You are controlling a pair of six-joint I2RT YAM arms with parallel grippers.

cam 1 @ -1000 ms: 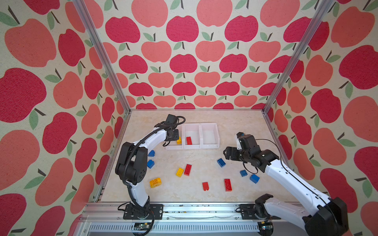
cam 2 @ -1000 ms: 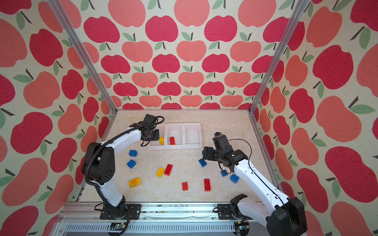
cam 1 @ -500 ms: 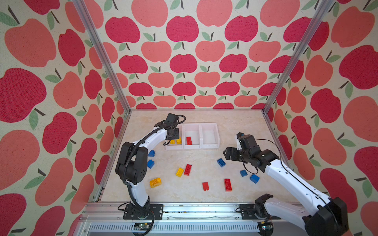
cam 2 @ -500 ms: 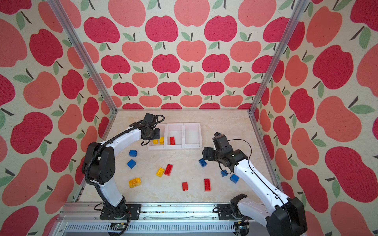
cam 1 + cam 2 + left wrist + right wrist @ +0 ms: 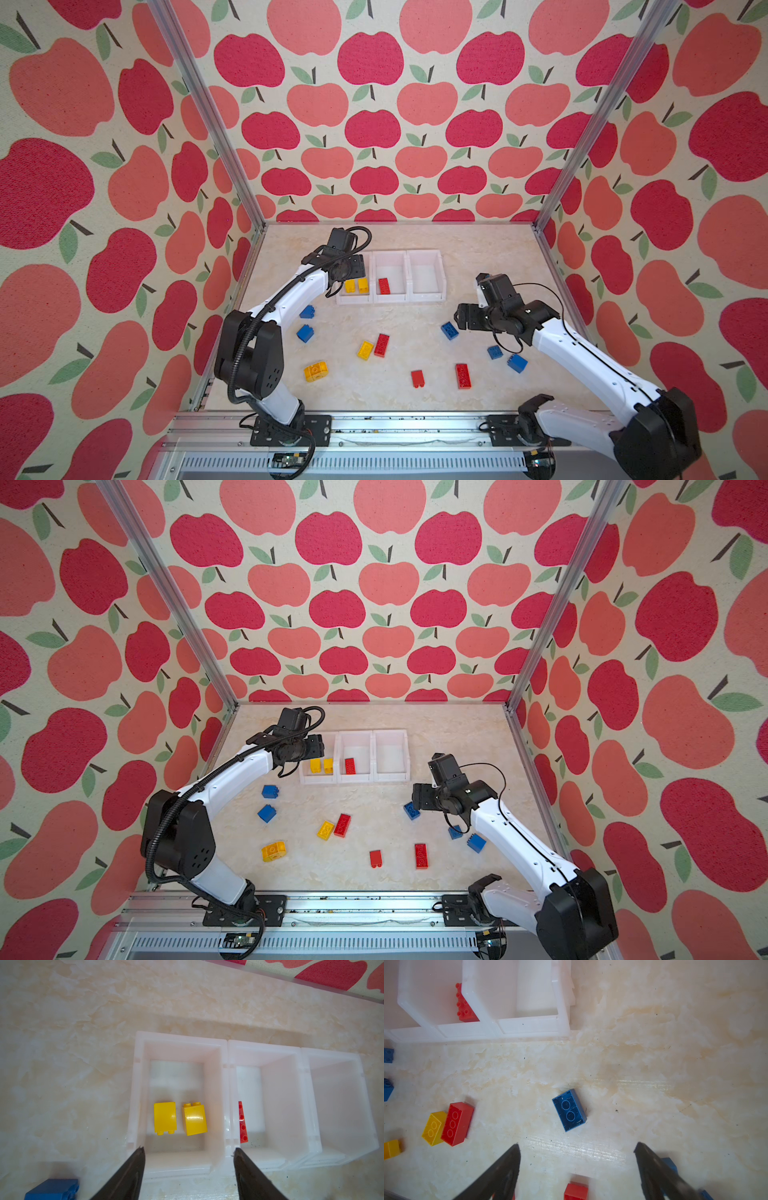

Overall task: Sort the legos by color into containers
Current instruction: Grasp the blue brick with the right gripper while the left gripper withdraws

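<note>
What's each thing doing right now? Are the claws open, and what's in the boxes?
left gripper: open, holding nothing
right gripper: open, holding nothing
left bin: holds two yellow bricks
middle bin: holds one red brick
right bin: empty
blue brick ahead of the right gripper: upside down, hollow side up

Reaching far forward with the left arm (image 5: 291, 297), left gripper (image 5: 189, 1148) aimed downward, black fingers (image 5: 129, 1174) parted with nothing between. Reaching inward with the right arm (image 5: 582, 355), wrist bent, right gripper (image 5: 576, 1144) tilted down, spread wide and empty.
</note>
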